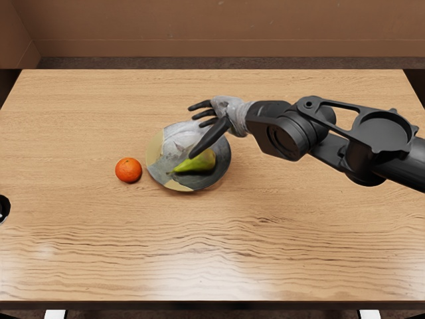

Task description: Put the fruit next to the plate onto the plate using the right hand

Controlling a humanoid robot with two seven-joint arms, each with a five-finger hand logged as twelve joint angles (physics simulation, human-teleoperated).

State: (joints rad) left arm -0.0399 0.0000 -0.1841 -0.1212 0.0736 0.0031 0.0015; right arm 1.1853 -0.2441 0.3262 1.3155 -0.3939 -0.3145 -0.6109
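Note:
A grey patterned plate (170, 143) sits near the table's middle. A yellow-green pear (197, 163) lies on it, on its right half. An orange (128, 170) rests on the wood just left of the plate, apart from its rim. My right hand (207, 124) hovers over the plate's far right side with its fingers spread and nothing in them. One finger points down toward the pear. The right arm reaches in from the right edge.
The wooden table (279, 246) stretches wide around the plate. A small dark part (2, 207) shows at the left edge. A wall rises behind the table's far edge.

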